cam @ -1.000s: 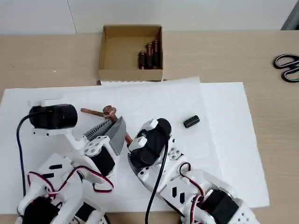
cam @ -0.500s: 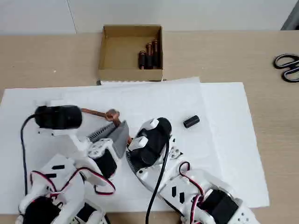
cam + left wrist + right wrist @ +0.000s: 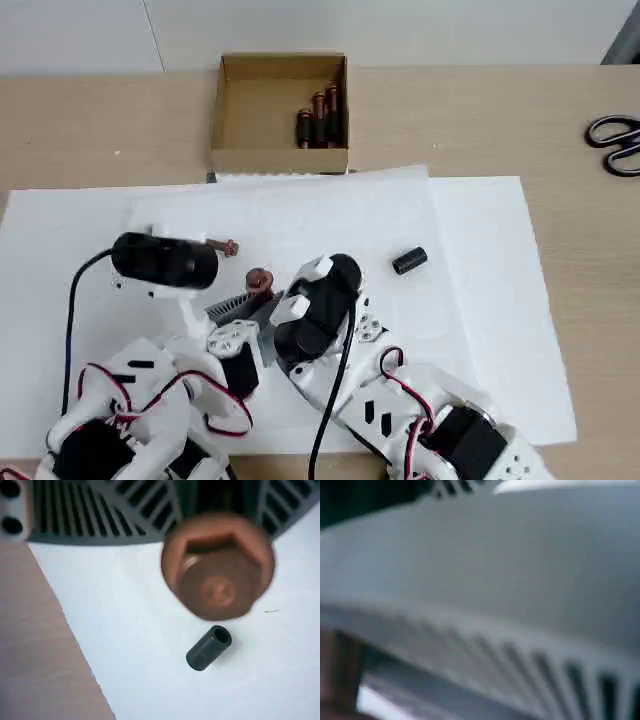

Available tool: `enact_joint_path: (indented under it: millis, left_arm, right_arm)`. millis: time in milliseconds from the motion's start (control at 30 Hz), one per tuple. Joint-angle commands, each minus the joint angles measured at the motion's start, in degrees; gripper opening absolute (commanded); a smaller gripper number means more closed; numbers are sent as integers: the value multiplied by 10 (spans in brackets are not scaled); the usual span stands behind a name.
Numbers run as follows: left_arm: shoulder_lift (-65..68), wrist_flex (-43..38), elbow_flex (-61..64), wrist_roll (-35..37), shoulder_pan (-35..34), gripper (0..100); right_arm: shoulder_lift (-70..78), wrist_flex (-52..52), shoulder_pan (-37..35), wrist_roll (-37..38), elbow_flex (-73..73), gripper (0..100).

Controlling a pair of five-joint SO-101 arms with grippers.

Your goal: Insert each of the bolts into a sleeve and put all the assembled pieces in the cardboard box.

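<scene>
My left gripper (image 3: 257,296) is shut on a copper bolt (image 3: 260,280), held off the white paper. In the left wrist view the bolt's hexagonal head (image 3: 217,570) faces the camera between the grey ribbed jaws. A black sleeve (image 3: 409,260) lies on the paper to the right, apart from both arms, and the sleeve (image 3: 208,648) also shows just past the bolt head. A second bolt (image 3: 226,246) lies on the paper, partly hidden behind the left wrist camera. The right arm (image 3: 318,300) sits close beside the left gripper. The cardboard box (image 3: 232,110) holds assembled pieces (image 3: 320,115).
White paper (image 3: 480,300) covers the near half of the wooden table (image 3: 480,110). Scissors (image 3: 615,140) lie at the far right edge. In the right wrist view a grey ribbed surface (image 3: 495,605) stands very close to the lens.
The left arm swung right and drew back, carrying its bolt nearer to the right arm and turning it more upright. The other bolt stayed on the paper. The right arm barely moved.
</scene>
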Motion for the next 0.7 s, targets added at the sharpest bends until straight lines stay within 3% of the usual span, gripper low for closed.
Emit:
enact_joint_path:
  millis: [0, 133, 333, 667]
  left_arm:
    - [1, 28, 25, -33, 11, 6]
    - [0, 26, 25, -47, 0, 19]
    - [4, 51, 21, -53, -5, 194]
    - [5, 100, -58, -54, -7, 198]
  right_arm:
    - [0, -15, 3, 4, -38, 4]
    - [0, -14, 4, 4, -38, 4]
    - [0, -10, 5, 4, -37, 4]
    - [0, -10, 28, 3, -36, 4]
